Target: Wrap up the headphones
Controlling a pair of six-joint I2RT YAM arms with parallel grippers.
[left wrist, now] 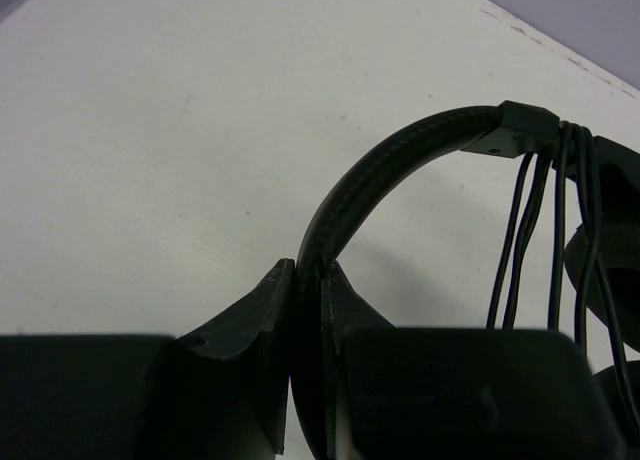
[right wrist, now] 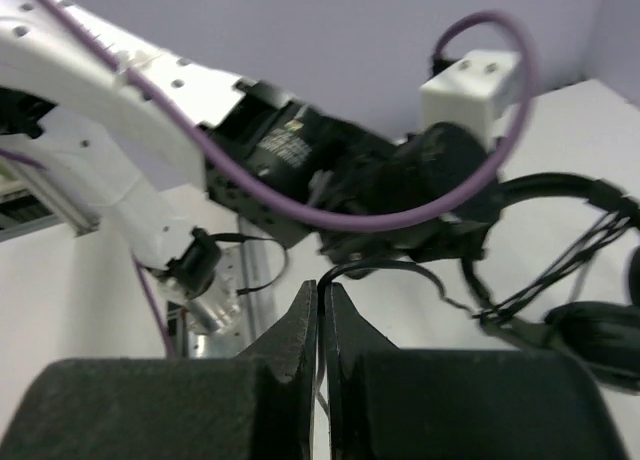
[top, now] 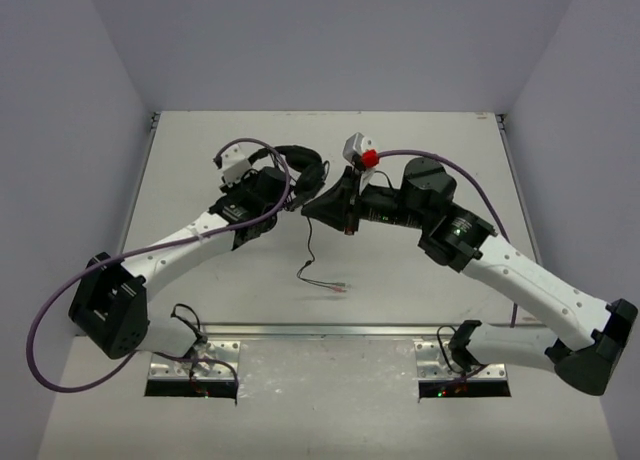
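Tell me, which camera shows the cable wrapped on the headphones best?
The left wrist view: the cable hangs in clear loops over the headband, close up. The top external view shows only its loose end trailing on the table. The right wrist view shows blurry strands beside an ear cup.

Setting: robotics lab test cell. Evidence: white table (top: 400, 280) enclosed on three sides by plain lavender-grey walls (top: 330, 40); two white-and-black robot arms, left arm (top: 190, 242) and right arm (top: 520, 275), bolted to metal mounting plates (top: 190, 372) at its near edge; thick purple cables (right wrist: 340, 223) looping along the arms; small white camera modules (top: 232, 163) at the wrists
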